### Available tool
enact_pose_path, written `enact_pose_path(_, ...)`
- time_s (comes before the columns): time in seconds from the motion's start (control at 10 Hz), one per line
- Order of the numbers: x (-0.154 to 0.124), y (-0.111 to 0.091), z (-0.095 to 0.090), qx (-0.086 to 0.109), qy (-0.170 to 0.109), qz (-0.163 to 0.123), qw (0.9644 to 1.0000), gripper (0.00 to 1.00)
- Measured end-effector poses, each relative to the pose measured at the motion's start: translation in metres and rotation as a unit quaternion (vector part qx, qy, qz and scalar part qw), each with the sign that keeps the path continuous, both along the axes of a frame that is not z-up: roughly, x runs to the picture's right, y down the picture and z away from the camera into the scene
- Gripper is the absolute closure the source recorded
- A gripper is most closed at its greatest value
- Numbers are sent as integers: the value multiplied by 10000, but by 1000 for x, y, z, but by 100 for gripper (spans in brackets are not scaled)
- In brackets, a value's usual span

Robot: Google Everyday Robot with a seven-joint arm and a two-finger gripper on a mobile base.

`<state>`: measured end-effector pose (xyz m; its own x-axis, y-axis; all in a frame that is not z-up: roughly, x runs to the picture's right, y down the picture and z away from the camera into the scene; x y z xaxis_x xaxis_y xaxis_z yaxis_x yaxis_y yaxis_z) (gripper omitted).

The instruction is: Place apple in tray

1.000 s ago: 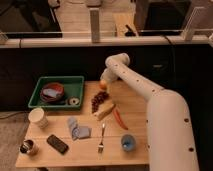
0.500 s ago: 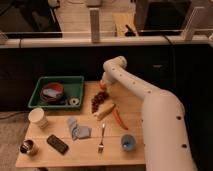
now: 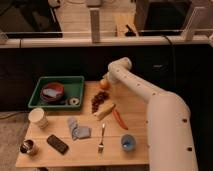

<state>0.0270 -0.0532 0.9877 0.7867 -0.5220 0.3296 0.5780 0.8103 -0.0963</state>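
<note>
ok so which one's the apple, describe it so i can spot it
On the wooden table, look just right of the green tray, near the far edge. The apple is the small round orange-red fruit right at the gripper, just beyond the dark grapes; nothing else nearby is round and orange.

Apple (image 3: 104, 84) at gripper (image 3: 107, 78), beside green tray (image 3: 56, 78)

Dark grapes (image 3: 100, 98) lie on the wooden table (image 3: 55, 126) just in front of the gripper (image 3: 106, 80), with a red chili pepper (image 3: 119, 119) and a fork (image 3: 101, 138) nearer the front edge. A black phone (image 3: 57, 144) lies beside a metal can (image 3: 28, 147).
</note>
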Motion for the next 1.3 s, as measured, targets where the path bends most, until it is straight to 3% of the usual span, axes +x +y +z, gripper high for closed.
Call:
enact_pose_path(0.3,-13,-9,6,242,-296,-742,9965,20)
enact_pose_path(0.5,-26,-9,15,332,-443,-1318,9897,20)
enact_pose_path(0.7,-25,-9,21,373,-482,-1606,9851,20)
enact_pose_path(0.8,-23,-8,26,421,-444,-1845,9809,20)
enact_pose_path(1.0,-27,-4,34,472,-371,-2084,9762,20)
enact_pose_path(1.3,-26,-3,43,475,-328,-2244,9728,20)
